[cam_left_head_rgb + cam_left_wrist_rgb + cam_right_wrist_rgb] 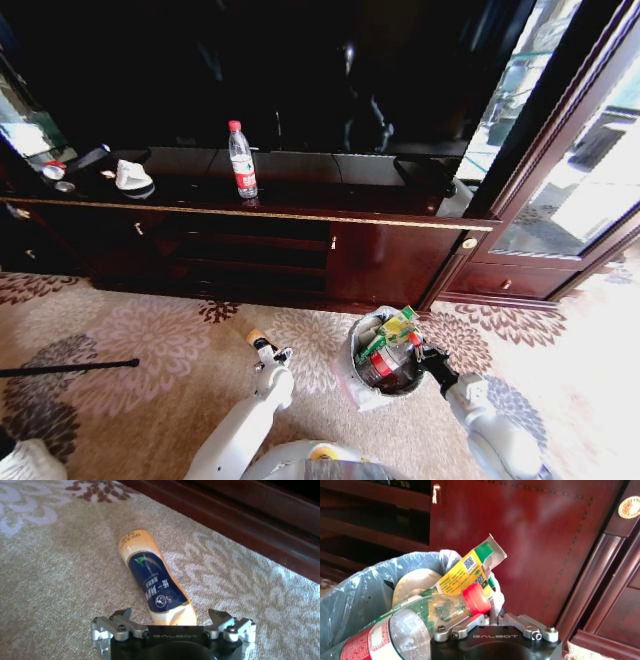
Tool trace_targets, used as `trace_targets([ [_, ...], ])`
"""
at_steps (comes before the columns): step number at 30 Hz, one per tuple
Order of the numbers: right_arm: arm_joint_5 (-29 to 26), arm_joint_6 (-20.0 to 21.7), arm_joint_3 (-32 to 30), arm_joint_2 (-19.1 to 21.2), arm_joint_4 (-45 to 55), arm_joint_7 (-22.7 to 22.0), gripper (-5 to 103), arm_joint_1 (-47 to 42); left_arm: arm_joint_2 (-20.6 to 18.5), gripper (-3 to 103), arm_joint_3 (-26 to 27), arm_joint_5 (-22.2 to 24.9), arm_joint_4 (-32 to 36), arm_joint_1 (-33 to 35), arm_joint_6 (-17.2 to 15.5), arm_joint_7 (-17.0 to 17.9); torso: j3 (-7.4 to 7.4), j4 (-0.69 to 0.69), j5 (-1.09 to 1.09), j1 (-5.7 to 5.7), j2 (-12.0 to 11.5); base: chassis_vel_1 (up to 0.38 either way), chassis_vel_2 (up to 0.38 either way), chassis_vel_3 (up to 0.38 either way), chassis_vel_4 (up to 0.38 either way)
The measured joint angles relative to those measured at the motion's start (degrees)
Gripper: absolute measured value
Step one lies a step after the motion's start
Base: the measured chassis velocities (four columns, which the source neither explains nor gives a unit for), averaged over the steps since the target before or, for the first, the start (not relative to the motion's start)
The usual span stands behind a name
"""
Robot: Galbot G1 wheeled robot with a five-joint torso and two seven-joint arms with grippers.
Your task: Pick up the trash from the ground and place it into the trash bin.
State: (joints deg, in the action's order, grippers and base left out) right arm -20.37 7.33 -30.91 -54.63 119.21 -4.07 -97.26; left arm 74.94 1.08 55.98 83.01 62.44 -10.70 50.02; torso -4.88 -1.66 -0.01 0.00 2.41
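Note:
A yellow bottle (157, 587) with a dark blue label lies on the patterned carpet. My left gripper (170, 615) is open and low over it, one finger on each side of the bottle's near end. In the head view the same yellow bottle (256, 337) pokes out just ahead of my left gripper (270, 352). The trash bin (354, 352) with its pale bag liner (365, 588) stands by the cabinet. It holds a clear bottle (420, 618) with a red cap and a green-yellow wrapper (465, 570). My right gripper (492, 619) is shut at the bin's rim, right by the liner's edge.
A dark wooden cabinet (380, 255) runs along the wall just behind the bin, with a water bottle (241, 160) standing on top. A black rod (70, 368) lies on the carpet at the far left. The bin stands between the two arms.

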Motion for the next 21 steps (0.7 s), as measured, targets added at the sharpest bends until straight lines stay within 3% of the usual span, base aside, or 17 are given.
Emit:
trace_targets([
  [9, -0.1, -0.3, -0.1, -0.1, -0.1, 0.7, 2, -0.3, -0.3, 100, 1.5, 0.2, -4.3, -0.8, -0.1, -2.4, 0.00, -0.01, 0.02, 0.00, 0.0, 0.000, 0.000, 0.000, 0.000],
  [21, -0.9, -0.4, -0.1, 0.8, 0.1, 0.8, 2, -0.4, -0.5, 100, 2.3, -4.2, -8.6, -1.5, 0.8, -10.7, 0.00, 0.00, 0.01, 0.00, 0.0, 0.000, 0.000, 0.000, 0.000],
])
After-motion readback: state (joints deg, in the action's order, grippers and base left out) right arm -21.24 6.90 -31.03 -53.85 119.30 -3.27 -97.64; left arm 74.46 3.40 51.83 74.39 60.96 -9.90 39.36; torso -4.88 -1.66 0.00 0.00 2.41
